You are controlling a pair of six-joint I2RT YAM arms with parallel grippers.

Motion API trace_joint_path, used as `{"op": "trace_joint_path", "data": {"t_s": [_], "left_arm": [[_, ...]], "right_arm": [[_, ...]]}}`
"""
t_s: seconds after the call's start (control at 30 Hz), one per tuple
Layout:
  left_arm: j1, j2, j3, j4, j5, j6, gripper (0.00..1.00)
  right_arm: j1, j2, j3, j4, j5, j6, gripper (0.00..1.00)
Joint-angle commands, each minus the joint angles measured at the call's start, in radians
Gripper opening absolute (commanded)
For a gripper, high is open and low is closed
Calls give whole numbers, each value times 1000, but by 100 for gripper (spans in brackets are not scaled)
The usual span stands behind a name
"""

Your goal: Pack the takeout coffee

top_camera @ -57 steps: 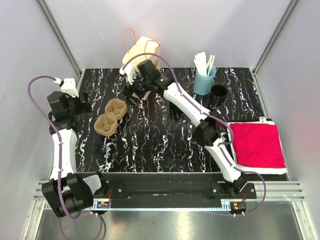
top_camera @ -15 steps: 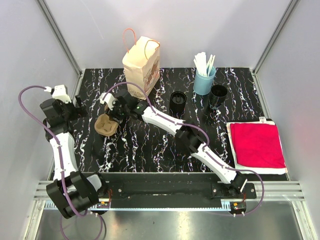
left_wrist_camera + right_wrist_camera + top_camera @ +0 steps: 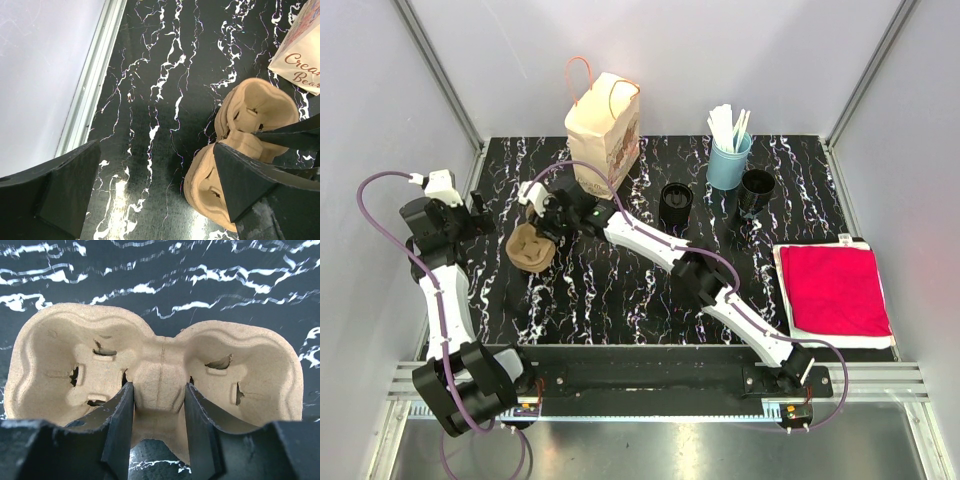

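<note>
A tan pulp cup carrier [image 3: 527, 250] with two wells lies on the black marbled table at the left. My right gripper [image 3: 546, 224] reaches across to it, its jaws pressed on the carrier's [image 3: 250, 372] middle ridge, one finger in each well; the right gripper [image 3: 159, 396] is shut on that ridge. My left gripper [image 3: 480, 212] hangs wide open just left of the carrier [image 3: 252, 117], and the left gripper [image 3: 157, 182] holds nothing. Two black coffee cups [image 3: 676, 204] [image 3: 757, 190] stand at the back. A paper bag [image 3: 605, 124] with handles stands upright behind the carrier.
A blue cup of white stirrers [image 3: 728, 160] stands at the back right. A red cloth [image 3: 833, 290] lies on a white tray at the right edge. The bag's corner [image 3: 300, 55] shows beside the carrier. A metal rail [image 3: 90, 85] runs along the table's left edge.
My right arm has swung from the bag down to the carrier and its jaws have closed on the middle ridge. The carrier has shifted slightly. The left arm has drawn back a little.
</note>
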Motion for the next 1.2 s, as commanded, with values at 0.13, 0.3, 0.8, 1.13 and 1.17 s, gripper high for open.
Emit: {"op": "trace_joint_path", "data": {"t_s": [0.13,0.3,0.8,1.13,1.17], "left_arm": [[8,3,-4,49,32,-9,99],[10,5,-3,47,34,-9,99],[8,-11,22,29,89,4,99],[-59,34,103,-22,163,69,99],[-76,49,114,-25,152,86,99]], "right_arm": [[1,-54,92,35,9,-1,40],[1,-90,92,19,55,-24,38],[1,-345,20,-239,48,-55,34],[-60,-656,-319,-439,40,-56,31],[-80,-716,-353,-445,42,-59,31]]}}
